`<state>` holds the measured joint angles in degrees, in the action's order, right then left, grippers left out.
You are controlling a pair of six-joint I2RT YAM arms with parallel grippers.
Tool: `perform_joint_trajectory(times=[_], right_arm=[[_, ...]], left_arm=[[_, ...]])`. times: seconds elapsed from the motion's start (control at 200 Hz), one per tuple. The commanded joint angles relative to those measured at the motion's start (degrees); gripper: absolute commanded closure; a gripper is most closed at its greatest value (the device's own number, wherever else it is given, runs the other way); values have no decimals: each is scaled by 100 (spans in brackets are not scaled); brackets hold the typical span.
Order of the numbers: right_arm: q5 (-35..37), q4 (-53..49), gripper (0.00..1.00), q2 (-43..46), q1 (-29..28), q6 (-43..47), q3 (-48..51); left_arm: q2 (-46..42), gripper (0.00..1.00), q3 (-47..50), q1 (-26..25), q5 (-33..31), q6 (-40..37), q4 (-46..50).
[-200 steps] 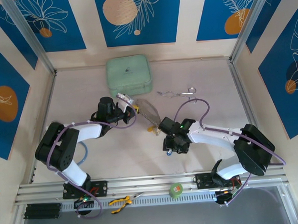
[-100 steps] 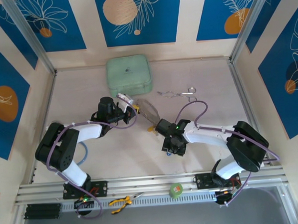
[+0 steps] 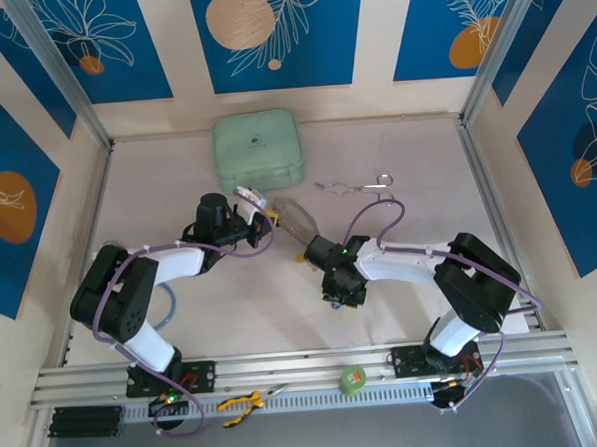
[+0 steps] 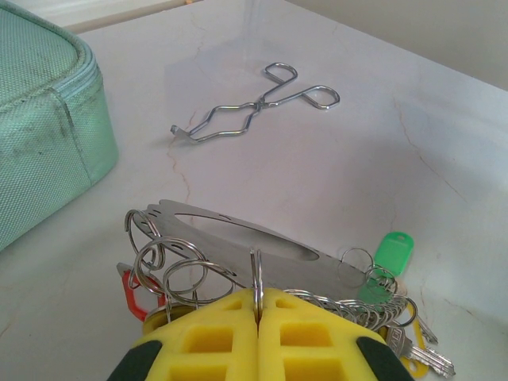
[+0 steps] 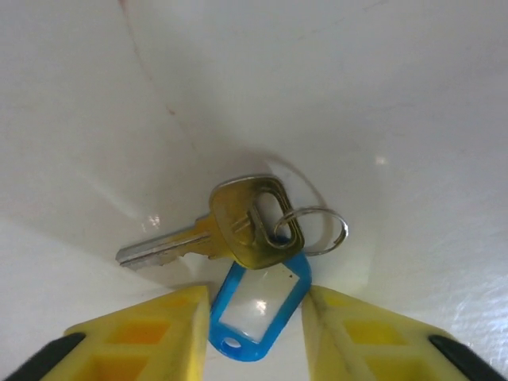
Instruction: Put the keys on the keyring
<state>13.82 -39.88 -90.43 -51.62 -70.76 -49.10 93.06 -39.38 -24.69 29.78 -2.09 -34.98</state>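
In the left wrist view my left gripper (image 4: 258, 305) is shut on a thin wire loop of the keyring (image 4: 238, 230), a silvery piece strung with many small rings. A green tag (image 4: 394, 250), a red tag (image 4: 131, 290) and a key (image 4: 421, 357) hang from it. From above, the keyring (image 3: 299, 223) reaches from the left gripper (image 3: 265, 215) toward the right gripper (image 3: 342, 289). In the right wrist view a brass key (image 5: 246, 218) with a blue tag (image 5: 258, 305) and a small split ring (image 5: 321, 230) lies on the table. My right gripper (image 5: 255, 317) has both yellow fingers (image 5: 159, 329) against the tag's sides.
A mint-green zip case (image 3: 260, 148) lies at the back of the table, and silver forceps (image 3: 355, 187) rest to its right. On the near rail sit a green tape roll (image 3: 354, 380) and yellow-handled pliers (image 3: 243, 402). Framed walls bound the table on three sides.
My right gripper has slid a little left over the table and its jaws have narrowed onto the blue tag. The left arm and the keyring have stayed still.
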Motion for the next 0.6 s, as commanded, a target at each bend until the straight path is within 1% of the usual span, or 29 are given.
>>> perform_joint_trajectory(times=[0.0, 0.13, 0.195, 0.37, 0.45, 0.475, 0.505, 0.55, 0.575, 0.595], right_arm=[[234, 11, 76, -97, 38, 180, -225], [490, -129, 94, -67, 46, 527, -396], [584, -256, 100, -21, 51, 675, -474], [733, -519, 100, 191, 48, 943, -467], [746, -513, 100, 295, 173, 1036, -409], [722, -488, 96, 326, 230, 1055, -391], [669, -443, 88, 354, 305, 1056, -374], [595, -393, 71, 368, 387, 1024, -381], [564, -357, 66, 360, 412, 999, -389], [532, -317, 64, 347, 430, 973, -390]], left_arm=[[-171, 100, -25, -69, 56, -156, -26], [-165, 100, -40, -71, 59, -160, -13], [-181, 100, -35, -71, 52, -174, -11], [-201, 100, -27, -79, 48, -183, -5], [-209, 100, -19, -81, 52, -179, 8], [-213, 100, -24, -78, 48, -178, 9], [-209, 100, -27, -79, 45, -178, 9], [-209, 100, -26, -88, 46, -178, 19], [-216, 100, -33, -89, 48, -186, 28], [-218, 100, -35, -89, 52, -187, 26]])
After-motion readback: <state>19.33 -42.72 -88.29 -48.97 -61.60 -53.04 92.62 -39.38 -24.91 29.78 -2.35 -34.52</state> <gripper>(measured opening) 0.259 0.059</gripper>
